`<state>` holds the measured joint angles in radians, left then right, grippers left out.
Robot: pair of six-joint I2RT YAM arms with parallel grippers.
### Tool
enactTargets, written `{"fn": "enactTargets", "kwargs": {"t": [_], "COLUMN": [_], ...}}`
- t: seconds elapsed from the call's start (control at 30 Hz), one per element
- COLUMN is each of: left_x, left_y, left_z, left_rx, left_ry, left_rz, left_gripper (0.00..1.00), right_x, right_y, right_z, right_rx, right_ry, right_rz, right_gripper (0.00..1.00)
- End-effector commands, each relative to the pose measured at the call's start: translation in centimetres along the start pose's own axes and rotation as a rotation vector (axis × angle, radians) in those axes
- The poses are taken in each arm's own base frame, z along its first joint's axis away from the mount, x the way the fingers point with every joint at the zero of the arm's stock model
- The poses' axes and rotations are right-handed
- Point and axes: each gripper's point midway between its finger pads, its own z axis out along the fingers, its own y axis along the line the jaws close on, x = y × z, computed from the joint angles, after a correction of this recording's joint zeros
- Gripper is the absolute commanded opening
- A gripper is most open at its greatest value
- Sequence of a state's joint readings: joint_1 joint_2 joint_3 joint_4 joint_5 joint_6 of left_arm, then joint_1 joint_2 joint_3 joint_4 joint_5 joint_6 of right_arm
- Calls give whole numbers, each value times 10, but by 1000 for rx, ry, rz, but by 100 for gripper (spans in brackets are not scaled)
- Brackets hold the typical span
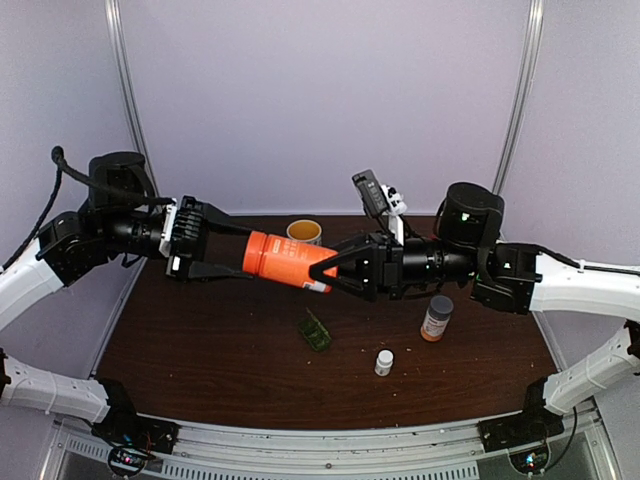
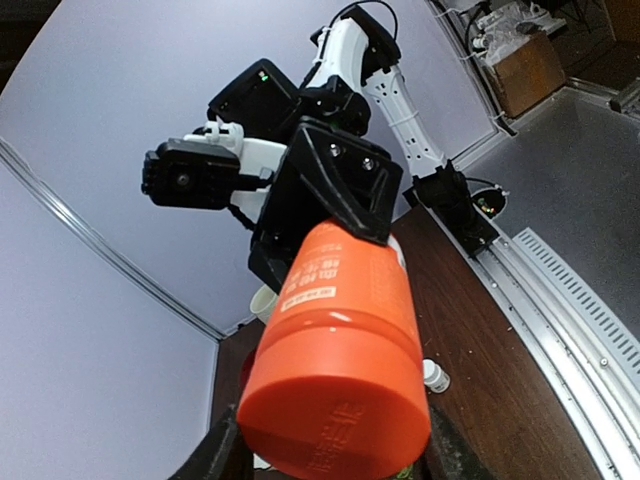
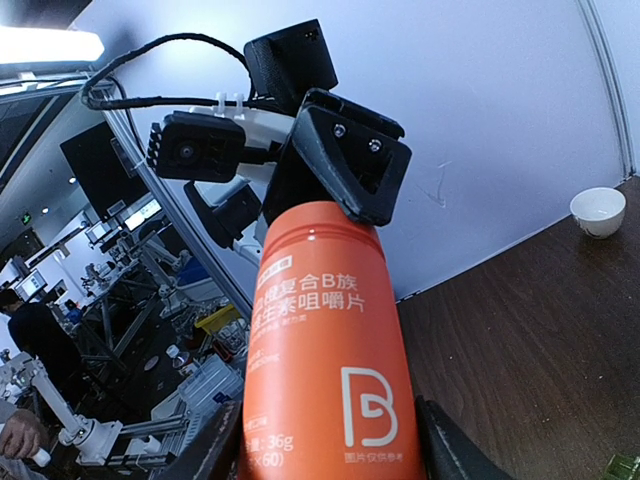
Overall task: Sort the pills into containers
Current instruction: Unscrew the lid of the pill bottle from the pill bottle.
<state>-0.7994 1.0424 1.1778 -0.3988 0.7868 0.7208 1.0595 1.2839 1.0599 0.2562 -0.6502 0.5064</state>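
right gripper [image 1: 332,266] is clamped on the base end of the orange bottle [image 1: 290,260], pads pressed to both sides of the body; its wrist cam shows the label running up btwn its fingers [image 3: 445,450] w/ the bottle filling most of the view; bottle is up in the air, lying roughly horizontal, cap end pointing away from this gripper toward the other arm; left gripper [image 1: 247,254] sits at that end, one finger either side of the orange cap [image 2: 335,410]; from its own wrist cam they look right up against the cap, but tbh the frame edge cuts them off, so can't tell if it's actually pinching or just straddling

going outward: dark green pill box [image 1: 316,330] lies flat on the brown table [image 1: 200,360], below the right gripper's fingertips and a bit nearer the arm bases, nothing touching it; too small to say if the lid's up or down; small cup [image 1: 304,231] w/ a yellowish inside stands on the far side of the bottle, behind the gap btwn the two grippers; amber bottle [image 1: 436,318] w/ a grey cap stands upright under the right wrist; tiny white bottle [image 1: 384,362] is upright btwn pill box and amber bottle, closer to the front edge, apart from both
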Motion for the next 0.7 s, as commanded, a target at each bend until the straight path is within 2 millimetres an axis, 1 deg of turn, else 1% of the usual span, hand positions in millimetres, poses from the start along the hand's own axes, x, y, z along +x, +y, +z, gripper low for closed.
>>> {"fn": "enactTargets", "kwargs": {"t": [0.0, 0.03, 0.07, 0.23, 0.33, 0.4, 0.47, 0.57, 0.67], "left_x": [-28, -28, -29, -34, -39, -41, -40, -42, -36], "left_y": [17, 17, 18, 24, 33, 38, 50, 59, 66], "left_z": [-4, -4, -4, -5, -4, -3, -1, 6, 10], "left_rx": [-35, -35, -36, -56, -76, -82, -108, -72, -75], "left_ry": [-72, -73, -74, -98, -128, -142, -137, -126, -87], "left_rz": [-11, -23, -34, -141, -249, -360, -524, -755, -987], "left_gripper": [34, 29, 28, 28, 26, 24, 24, 16, 18], "right_x": [-25, -25, -25, -25, -24, -23, -21, -20, -22], "right_y": [10, 10, 10, 5, 1, -3, -4, -13, -23], "right_z": [-3, -3, -3, -5, -8, -12, -16, -22, -28], "right_rx": [-15, -15, -14, 15, 58, 94, 116, 208, 306], "right_ry": [-60, -59, -60, -52, -39, -28, -23, -26, -34], "right_rz": [-32, -32, -33, -56, -136, -214, -307, -440, -554], "right_gripper": [11, 11, 11, 10, 11, 11, 11, 11, 11]}}
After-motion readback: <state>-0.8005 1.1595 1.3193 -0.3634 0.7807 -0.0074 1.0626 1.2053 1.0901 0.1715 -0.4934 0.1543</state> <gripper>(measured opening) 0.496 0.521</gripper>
